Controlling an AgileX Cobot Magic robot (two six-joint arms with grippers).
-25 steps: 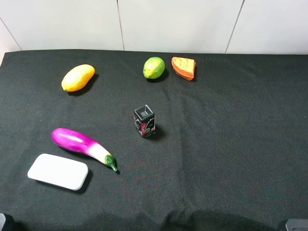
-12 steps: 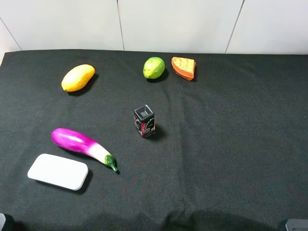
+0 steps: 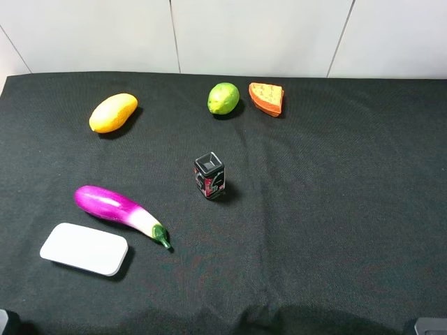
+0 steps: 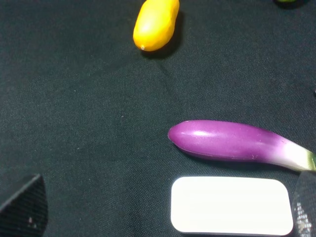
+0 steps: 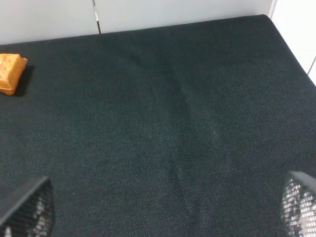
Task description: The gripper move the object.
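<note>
Your object, the glossy purple eggplant point(image 3: 120, 214), lies flat on the black cloth at the near left of the overhead view, its fat rounded end toward the left edge and its taper fading to white before a small green stem tip that points toward the middle of the table. In the left wrist view you see most of the eggplant point(image 4: 232, 140), free of any grip, with your left gripper's point(image 4: 163, 210) two dark fingers spread wide apart near it.
</note>
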